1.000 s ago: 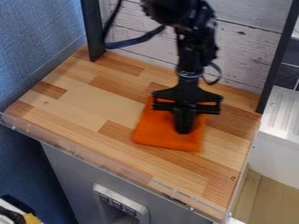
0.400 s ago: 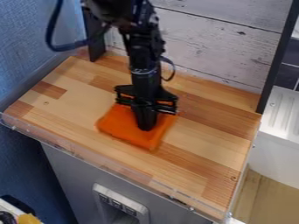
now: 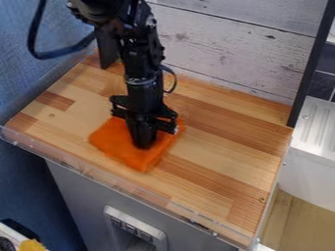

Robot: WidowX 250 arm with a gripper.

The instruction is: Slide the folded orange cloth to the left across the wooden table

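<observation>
ORANGE CLOTH, FLAT, UNDER GRIPPER

Wood ctr. (image 3: pixel 229 120): being backed by whitewashed planks (image 3: pixel 222 61), being edged in front by clear strip (image 3: pixel 118 183). Blue wall (image 3: pixel 16 78) being seen at view's L., white ribbed unit (image 3: pixel 314 127) at R.; gray cab. (image 3: pixel 72 196) being topped by ctr. Orange cloth (image 3: pixel 118 139), 1 pc., L. of ctr.'s mid., being touched and partly hidden from above by blk. gripper (image 3: pixel 143 146); opening and any grip can't be told.

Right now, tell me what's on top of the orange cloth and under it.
The black gripper sits on the orange cloth, which lies on the wooden counter. Whatever the cloth covers cannot be seen.
</observation>
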